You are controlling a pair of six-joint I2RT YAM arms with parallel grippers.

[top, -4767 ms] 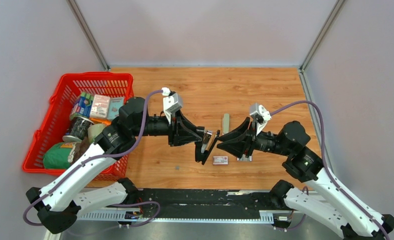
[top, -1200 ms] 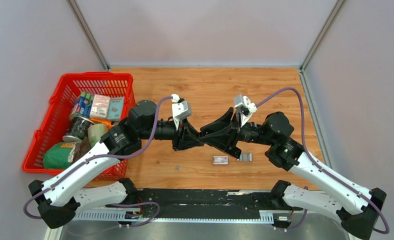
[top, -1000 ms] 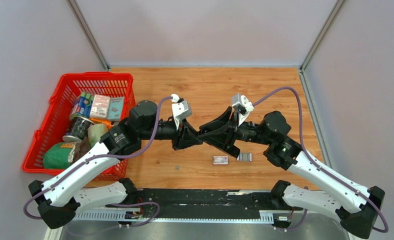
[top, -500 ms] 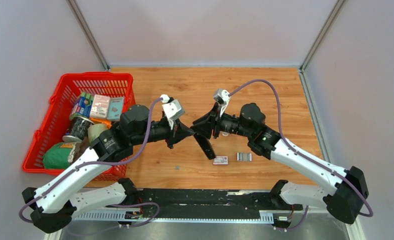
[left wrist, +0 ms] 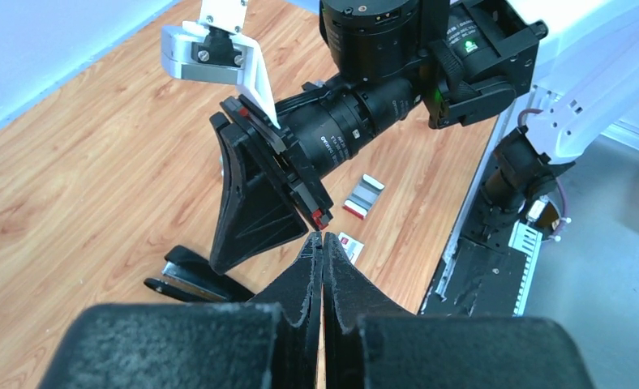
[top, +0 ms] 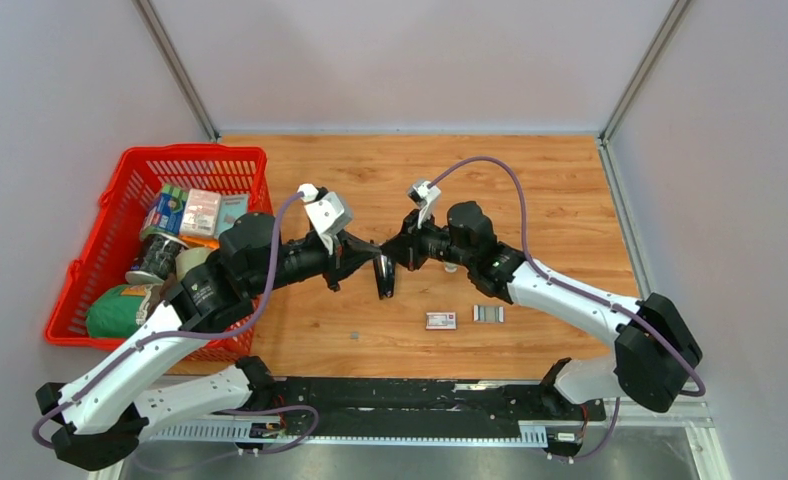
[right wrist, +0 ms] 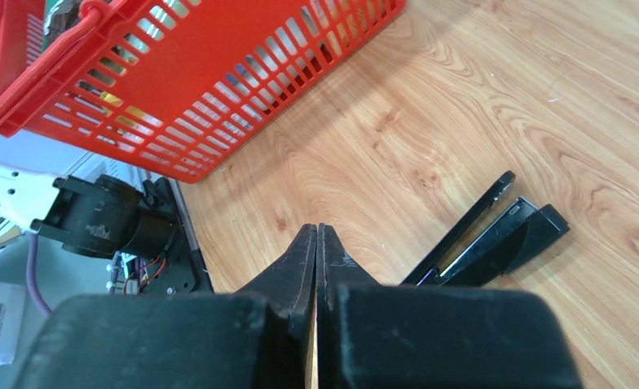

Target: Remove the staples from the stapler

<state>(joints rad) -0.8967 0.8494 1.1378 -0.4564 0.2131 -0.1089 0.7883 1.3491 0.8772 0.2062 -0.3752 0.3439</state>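
Observation:
The black stapler (top: pixel 383 279) lies opened on the wooden table, between and just in front of both gripper tips. It also shows in the left wrist view (left wrist: pixel 188 279) and in the right wrist view (right wrist: pixel 495 233), with its arms splayed apart. The silvery strip of staples (top: pixel 487 313) lies on the table to the right, also visible in the left wrist view (left wrist: pixel 362 196). My left gripper (top: pixel 365 257) is shut and empty. My right gripper (top: pixel 394 254) is shut and empty, its tip well below the left one's.
A small white printed box (top: pixel 441 321) lies left of the staples. A red basket (top: pixel 110 200) with several groceries stands at the table's left edge, also seen in the right wrist view (right wrist: pixel 195 73). Grey walls enclose the table.
Both grippers have moved left and back towards the table's middle. The stapler has shifted left with them and now lies on the table, held by neither. The staples and the box have not moved.

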